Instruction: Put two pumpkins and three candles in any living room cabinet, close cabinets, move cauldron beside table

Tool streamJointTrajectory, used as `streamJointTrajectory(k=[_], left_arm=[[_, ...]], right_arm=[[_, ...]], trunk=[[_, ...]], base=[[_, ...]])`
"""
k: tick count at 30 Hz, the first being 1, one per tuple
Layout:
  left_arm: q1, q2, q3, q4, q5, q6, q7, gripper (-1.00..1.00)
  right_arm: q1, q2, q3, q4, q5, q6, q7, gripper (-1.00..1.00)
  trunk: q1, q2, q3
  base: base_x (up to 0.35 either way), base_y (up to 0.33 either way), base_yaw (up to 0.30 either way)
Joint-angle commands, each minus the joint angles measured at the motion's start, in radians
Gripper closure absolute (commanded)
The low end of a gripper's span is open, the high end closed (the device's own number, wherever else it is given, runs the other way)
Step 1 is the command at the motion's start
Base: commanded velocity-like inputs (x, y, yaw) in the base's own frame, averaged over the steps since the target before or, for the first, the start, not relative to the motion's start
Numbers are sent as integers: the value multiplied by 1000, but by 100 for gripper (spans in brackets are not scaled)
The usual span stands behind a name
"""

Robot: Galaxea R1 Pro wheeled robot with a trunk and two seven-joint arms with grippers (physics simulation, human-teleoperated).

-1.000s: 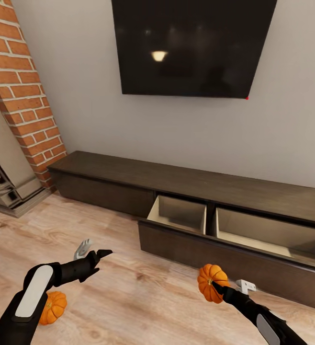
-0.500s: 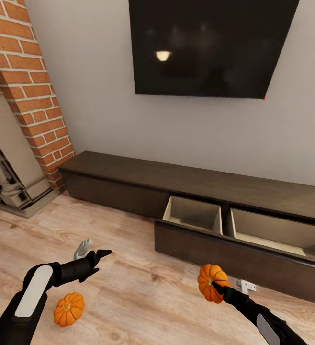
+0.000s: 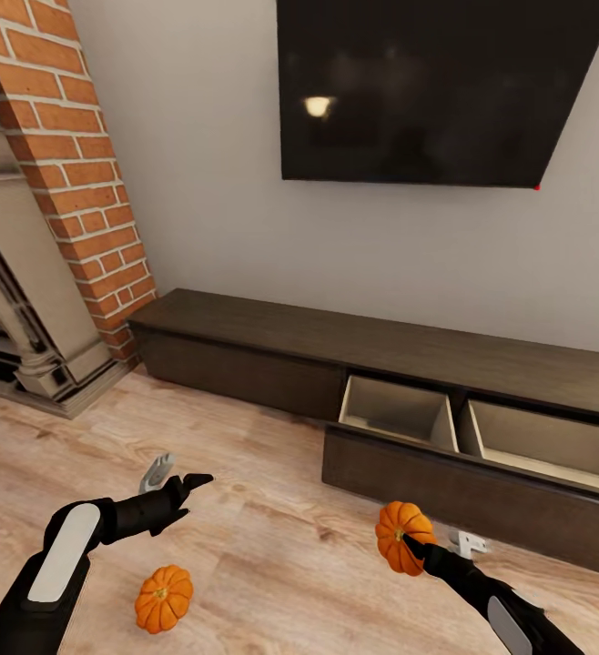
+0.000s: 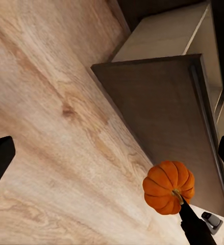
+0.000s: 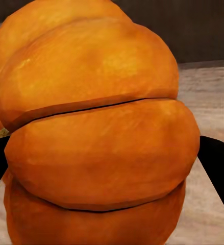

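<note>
My right gripper (image 3: 427, 544) is shut on an orange ribbed pumpkin (image 3: 401, 535), held above the wood floor just in front of the cabinet (image 3: 245, 332). In the right wrist view that pumpkin (image 5: 96, 127) sits between the two dark fingers. A second pumpkin (image 3: 163, 598) lies on the floor below my left arm. My left gripper (image 3: 179, 475) hangs open and empty above the floor. The cabinet's pull-out front (image 3: 463, 496) stands open, showing two pale beige compartments. The left wrist view shows the held pumpkin (image 4: 168, 187) and the open front (image 4: 163, 102).
A red brick chimney (image 3: 81, 173) and a grey fireplace surround (image 3: 26, 309) stand at the left. A large black TV (image 3: 427, 91) hangs on the wall above the cabinet. Bare wood floor (image 3: 272, 537) lies between my arms.
The whole picture has slid to the right, so the camera has turned or moved left. The floor pumpkin now shows more fully. Both arms hold the same pose; the right one still grips its pumpkin.
</note>
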Motion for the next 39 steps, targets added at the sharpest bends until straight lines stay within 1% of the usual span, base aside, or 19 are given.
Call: streamJointTrajectory(k=[1,9,27,30,33,39], left_arm=[[0,0,0,-1,11,4,10,-100],[0,0,-2,1,11,3,10,-100],[0,0,-2,-1,11,3,10,-100],[0,0,-3,-1,10,4,10,-100],[0,0,-4,-1,9,4,10,-100],[0,0,-5,-1,9,4,10,-100]], right_arm=[[-1,0,1,-1,-12,2,2,100],[-1,0,1,-1,-13,2,2,100],[-1,-2,1,-1,-13,2,2,100],[-1,-2,1,-1,-13,2,2,100],[-1,-2,1,-1,-14,2,2,100],[-1,-2,0,0,-15,2,2,100]], trunk=[[0,0,-1],[0,0,-1],[0,0,-1],[0,0,-1],[0,0,-1],[0,0,-1]], base=[[0,291,0],[9,291,0],[110,264,0],[158,45,0],[70,-162,0],[-51,-118,0]])
